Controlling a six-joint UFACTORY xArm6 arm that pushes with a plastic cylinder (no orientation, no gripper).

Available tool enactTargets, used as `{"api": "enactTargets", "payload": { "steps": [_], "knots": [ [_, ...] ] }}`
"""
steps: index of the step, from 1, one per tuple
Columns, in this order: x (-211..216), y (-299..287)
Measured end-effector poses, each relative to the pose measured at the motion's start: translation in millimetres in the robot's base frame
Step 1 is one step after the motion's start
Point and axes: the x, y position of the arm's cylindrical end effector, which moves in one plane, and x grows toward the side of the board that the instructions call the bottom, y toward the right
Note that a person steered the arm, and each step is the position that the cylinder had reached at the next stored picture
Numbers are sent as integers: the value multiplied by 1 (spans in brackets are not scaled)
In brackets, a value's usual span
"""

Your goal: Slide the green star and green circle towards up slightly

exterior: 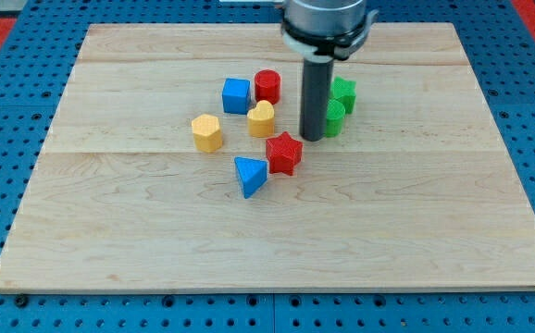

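The green star [344, 93] lies right of the board's centre, toward the view's top. The green circle [334, 117] sits just below and left of it, touching it, partly hidden by the rod. My tip [312, 138] rests on the board at the green circle's lower left edge, touching or nearly touching it. The red star [284, 153] is just below and left of the tip.
A red cylinder [267, 86], a blue cube [236, 95], a yellow heart [261, 119], a yellow hexagon [207, 132] and a blue triangle [250, 175] cluster left of the tip on the wooden board [434, 231]. Blue pegboard surrounds the board.
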Motion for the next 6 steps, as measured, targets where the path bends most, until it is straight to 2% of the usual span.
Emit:
{"api": "enactTargets", "payload": {
  "steps": [2,3,4,5,6],
  "knots": [
    [-32,19],
    [-36,19],
    [-14,20],
    [-11,44],
    [-32,49]
  ]
}}
